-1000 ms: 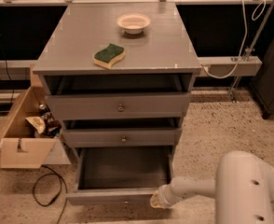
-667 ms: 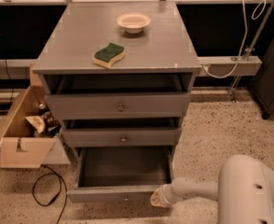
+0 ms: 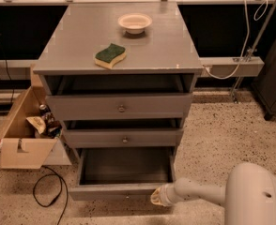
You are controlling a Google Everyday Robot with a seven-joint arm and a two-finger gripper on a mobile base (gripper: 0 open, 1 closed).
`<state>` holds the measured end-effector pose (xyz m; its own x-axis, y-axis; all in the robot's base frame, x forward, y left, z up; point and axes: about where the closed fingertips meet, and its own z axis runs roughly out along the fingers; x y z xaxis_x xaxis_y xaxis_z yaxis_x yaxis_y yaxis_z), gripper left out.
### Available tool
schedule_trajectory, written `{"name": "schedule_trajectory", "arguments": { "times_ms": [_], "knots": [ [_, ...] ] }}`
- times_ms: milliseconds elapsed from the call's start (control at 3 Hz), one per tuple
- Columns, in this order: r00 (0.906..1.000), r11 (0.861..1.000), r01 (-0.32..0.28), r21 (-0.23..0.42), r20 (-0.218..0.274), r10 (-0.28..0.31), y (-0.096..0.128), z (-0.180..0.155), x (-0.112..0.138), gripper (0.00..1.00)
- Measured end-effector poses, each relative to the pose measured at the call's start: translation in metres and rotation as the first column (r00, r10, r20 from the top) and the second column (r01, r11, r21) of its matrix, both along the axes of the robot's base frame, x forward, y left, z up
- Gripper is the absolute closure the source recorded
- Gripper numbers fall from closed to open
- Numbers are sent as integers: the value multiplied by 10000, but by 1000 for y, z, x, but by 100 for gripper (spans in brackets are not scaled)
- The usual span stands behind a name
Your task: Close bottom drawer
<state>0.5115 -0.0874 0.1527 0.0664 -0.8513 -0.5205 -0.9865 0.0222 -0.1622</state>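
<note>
The grey cabinet (image 3: 119,46) has three drawers. The bottom drawer (image 3: 124,170) stands pulled out, its empty inside showing, its slim front panel (image 3: 112,191) nearest the camera. My gripper (image 3: 157,197) sits at the right end of that front panel, against or right next to it. My white arm (image 3: 199,193) reaches in from the lower right. The top drawer (image 3: 119,108) and middle drawer (image 3: 124,138) are each open a little.
A green sponge (image 3: 110,55) and a small white bowl (image 3: 134,22) sit on the cabinet top. A cardboard box (image 3: 23,130) with clutter stands on the floor to the left, with a black cable (image 3: 46,191) beside it. Speckled floor (image 3: 222,139) lies to the right.
The bottom drawer's front panel and my gripper appear slightly closer to the cabinet than before. Little else has moved.
</note>
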Motion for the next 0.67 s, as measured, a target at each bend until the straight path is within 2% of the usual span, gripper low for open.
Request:
{"name": "schedule_trajectory", "arguments": {
  "times_ms": [333, 667],
  "knots": [
    [10000, 10000, 6, 69, -10, -6, 1, -1, -1, 100],
    [9993, 9986, 307, 430, 198, -316, -5, -5, 7, 100]
  ]
}}
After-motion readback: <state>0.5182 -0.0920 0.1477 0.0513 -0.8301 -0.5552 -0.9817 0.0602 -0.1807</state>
